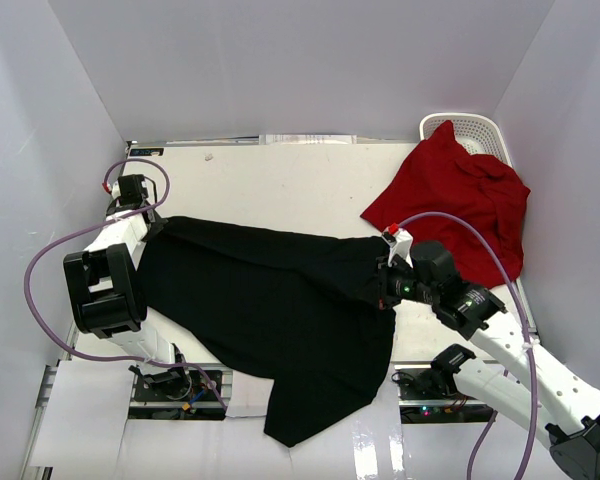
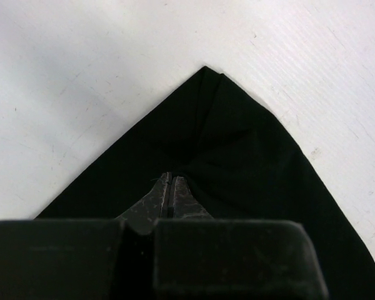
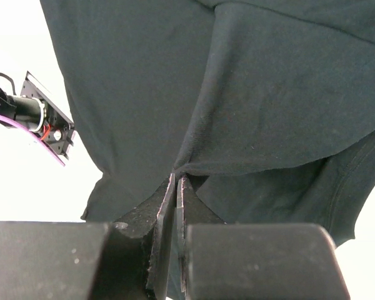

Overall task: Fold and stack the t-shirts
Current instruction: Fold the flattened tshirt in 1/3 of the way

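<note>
Left gripper (image 2: 172,179), right gripper (image 3: 177,181) pinching black t-shirt (image 1: 270,300), seemingly stretched

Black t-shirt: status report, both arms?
Left pincer shut on black t-shirt corner. Right pincer shut on its opposite edge, cloth spread between. Red t-shirt draped over basket, far right.

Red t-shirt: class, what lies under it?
The red t-shirt drapes over the white basket, whose far rim shows, and onto the table. The basket's inside is mostly covered.
</note>
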